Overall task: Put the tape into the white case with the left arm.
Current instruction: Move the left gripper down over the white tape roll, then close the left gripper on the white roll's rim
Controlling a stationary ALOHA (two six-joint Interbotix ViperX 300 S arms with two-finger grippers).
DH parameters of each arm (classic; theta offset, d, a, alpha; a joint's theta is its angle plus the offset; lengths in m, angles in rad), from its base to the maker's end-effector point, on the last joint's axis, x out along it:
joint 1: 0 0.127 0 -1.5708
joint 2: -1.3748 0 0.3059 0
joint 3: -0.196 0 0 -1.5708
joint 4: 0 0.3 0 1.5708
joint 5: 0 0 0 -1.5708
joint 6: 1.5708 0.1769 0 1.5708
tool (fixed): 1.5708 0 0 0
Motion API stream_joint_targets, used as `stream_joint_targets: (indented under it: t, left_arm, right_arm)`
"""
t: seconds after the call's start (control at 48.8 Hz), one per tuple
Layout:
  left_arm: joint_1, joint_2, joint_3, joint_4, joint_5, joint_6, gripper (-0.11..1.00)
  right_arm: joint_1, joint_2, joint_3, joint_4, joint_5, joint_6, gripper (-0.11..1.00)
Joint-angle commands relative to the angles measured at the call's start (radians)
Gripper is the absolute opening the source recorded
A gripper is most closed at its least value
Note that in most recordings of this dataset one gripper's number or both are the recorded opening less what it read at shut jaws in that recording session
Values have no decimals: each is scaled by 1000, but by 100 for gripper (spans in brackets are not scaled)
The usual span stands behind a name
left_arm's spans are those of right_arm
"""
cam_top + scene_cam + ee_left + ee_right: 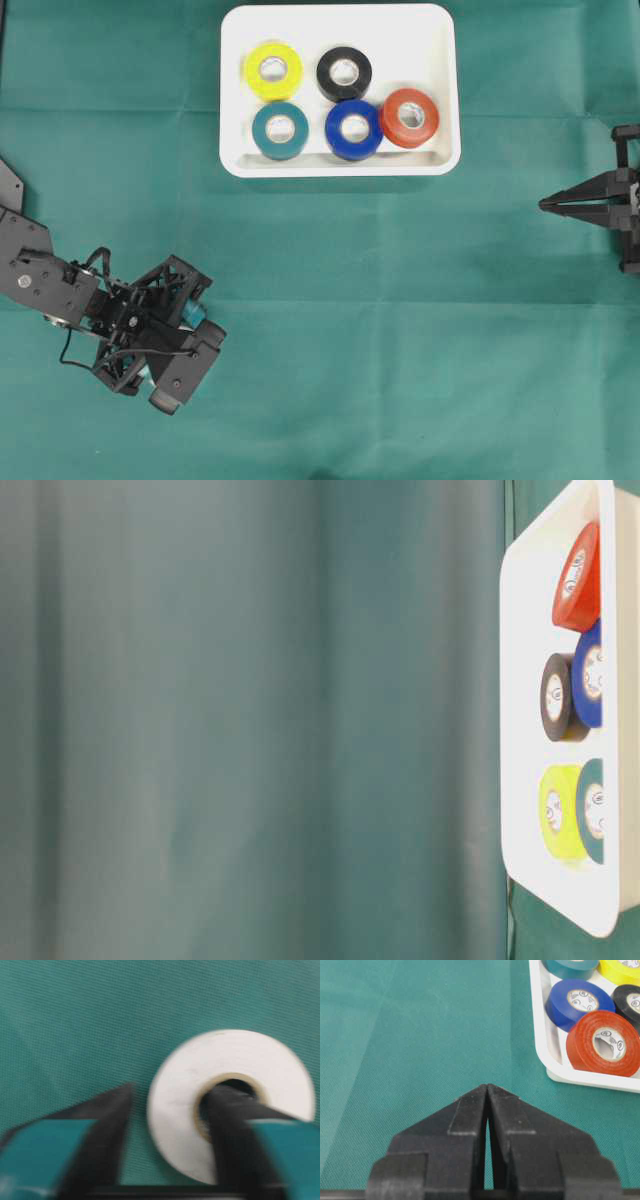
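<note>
A white tape roll [175, 1110] lies flat on the green cloth in the left wrist view. My left gripper [174, 1089], with teal bands, straddles the roll's wall: one finger [230, 1125] is inside the core hole, the other finger [107, 1125] is outside with a small gap to the roll. The jaws are open. In the overhead view the left gripper [175, 345] points down at the lower left and hides the roll. The white case [340, 165] stands at the far middle, well away. My right gripper [545, 204] is shut and empty at the right edge.
The case holds yellow [273, 70], black [344, 73], teal [280, 130], blue [353, 130] and red [409, 117] tape rolls, leaving bare floor at its left and far right. The right wrist view shows the right gripper [487, 1087] near the case's corner [545, 1035].
</note>
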Motion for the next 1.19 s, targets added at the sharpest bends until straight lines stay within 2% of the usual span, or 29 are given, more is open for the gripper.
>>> stream_joint_targets:
  t: [0.0,0.041,0.062,0.41,0.677,0.8,0.985,1.169]
  left_arm:
    - [3,-31,-18,2,-2,-3,36]
    - [3,-35,-18,0,-3,-3,27]
    - [3,-37,-18,2,-2,-2,26]
    - [3,-51,-31,-2,14,-6,26]
    - [5,-118,-103,-2,178,-5,26]
    - [14,-152,-130,0,210,-3,26]
    - [55,-172,-129,2,219,-3,26]
    - [138,-164,-129,2,212,-2,26]
  right_arm:
    - [-2,6,-11,0,-11,0,-9]
    - [-2,6,-11,-2,-11,0,-9]
    - [-2,6,-11,0,-11,0,-9]
    - [-2,6,-11,0,-11,0,-9]
    - [-2,6,-11,-2,-11,0,-9]
    - [-2,6,-9,0,-11,0,-9]
    - [-2,6,-9,0,-11,0,-9]
    - [-2,6,-9,0,-11,0,-9]
